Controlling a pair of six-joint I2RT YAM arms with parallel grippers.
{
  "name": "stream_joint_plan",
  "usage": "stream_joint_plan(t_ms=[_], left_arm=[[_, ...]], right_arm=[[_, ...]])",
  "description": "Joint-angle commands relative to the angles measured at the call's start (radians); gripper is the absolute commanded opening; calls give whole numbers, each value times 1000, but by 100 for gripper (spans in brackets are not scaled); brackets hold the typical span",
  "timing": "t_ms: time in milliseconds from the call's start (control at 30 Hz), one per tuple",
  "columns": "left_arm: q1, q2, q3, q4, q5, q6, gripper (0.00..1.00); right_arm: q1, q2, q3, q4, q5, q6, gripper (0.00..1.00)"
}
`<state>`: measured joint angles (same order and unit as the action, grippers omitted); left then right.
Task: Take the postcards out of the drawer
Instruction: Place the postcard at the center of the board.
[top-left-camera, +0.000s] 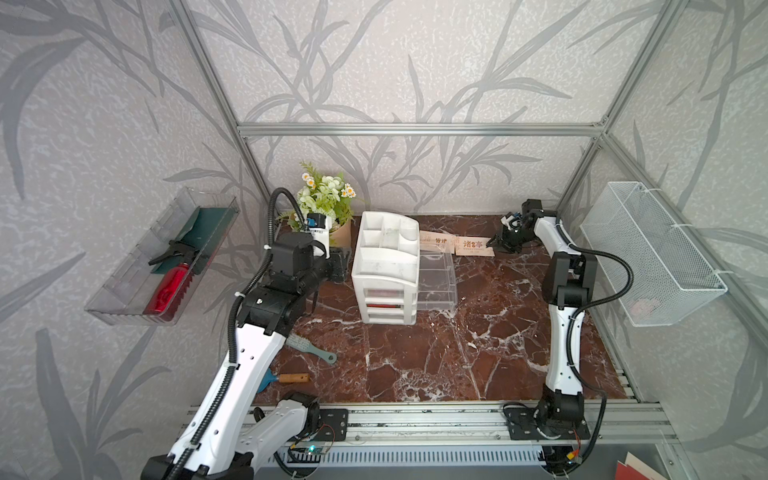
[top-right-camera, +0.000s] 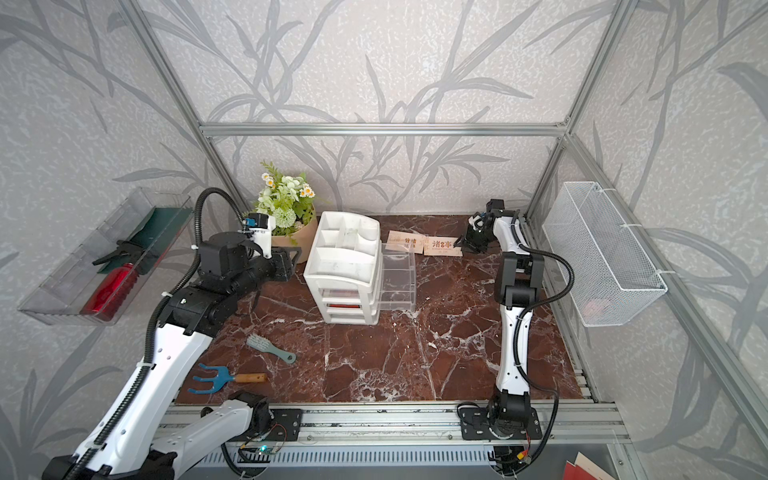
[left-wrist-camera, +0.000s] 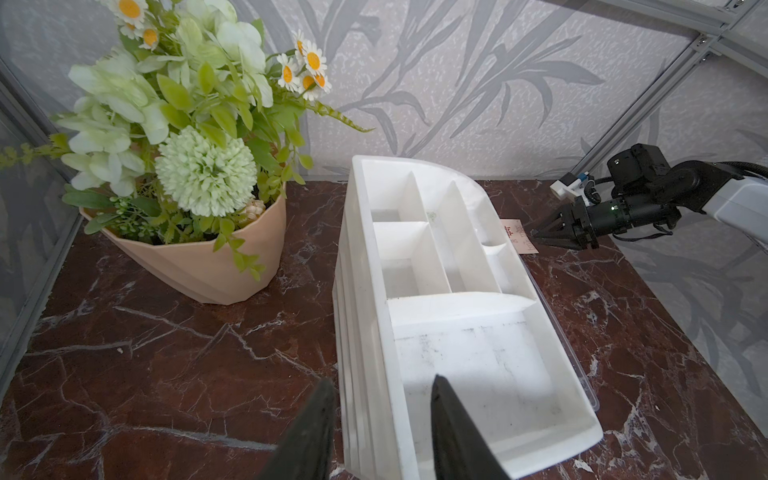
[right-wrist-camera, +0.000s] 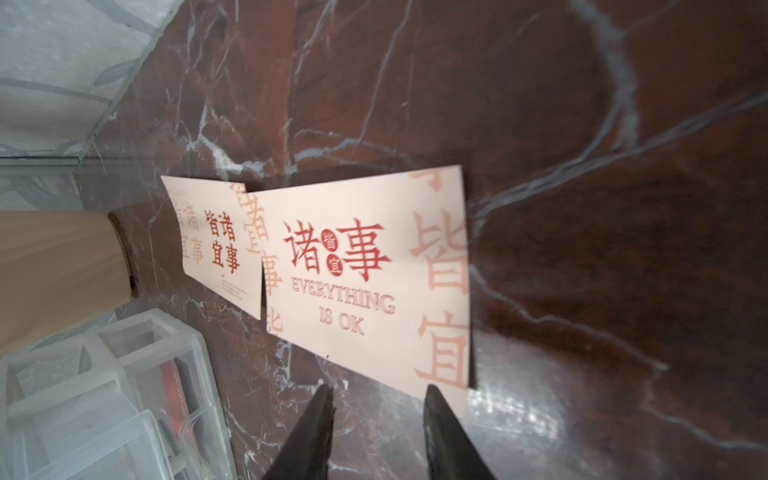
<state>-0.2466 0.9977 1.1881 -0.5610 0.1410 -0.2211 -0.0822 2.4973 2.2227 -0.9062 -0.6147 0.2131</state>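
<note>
My right fingers (right-wrist-camera: 432, 401) stand spread and empty at the edge of the "EVERYTHING IS OK" postcard (right-wrist-camera: 361, 282). It lies flat on the worktop (right-wrist-camera: 582, 208), overlapping a second cream postcard (right-wrist-camera: 216, 249) beside the drawer organiser (top-left-camera: 384, 266). My left fingers (left-wrist-camera: 440, 392) are in the air left of the organiser, part open and empty.

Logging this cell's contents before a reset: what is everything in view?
drawer organizer: one, white, table centre, something red inside
drawers: at least two pulled out, clear, organizer's right
postcards: two, cream with red print, flat on table behind drawers
flower pot: one, beige, green-white flowers, back left
brush: one, grey-green, front left
hand fork: one, blue, wooden handle, front left
wall tray: one, clear, left wall
spray bottle: one, red, in tray
wire basket: one, white, right wall
left gripper: one, black, part open, in the air left of organizer
right gripper: one, black, open, beside nearer postcard
</note>
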Motion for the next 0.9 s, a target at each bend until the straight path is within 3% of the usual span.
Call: stream_joint_plan(t_ms=[0, 867], left_arm=[[6, 5, 2, 0, 15, -12, 38], [6, 5, -8, -4, 22, -15, 38]], right_arm=[[37, -72, -29, 57, -24, -4, 37], [206, -89, -205, 196, -53, 33, 24]])
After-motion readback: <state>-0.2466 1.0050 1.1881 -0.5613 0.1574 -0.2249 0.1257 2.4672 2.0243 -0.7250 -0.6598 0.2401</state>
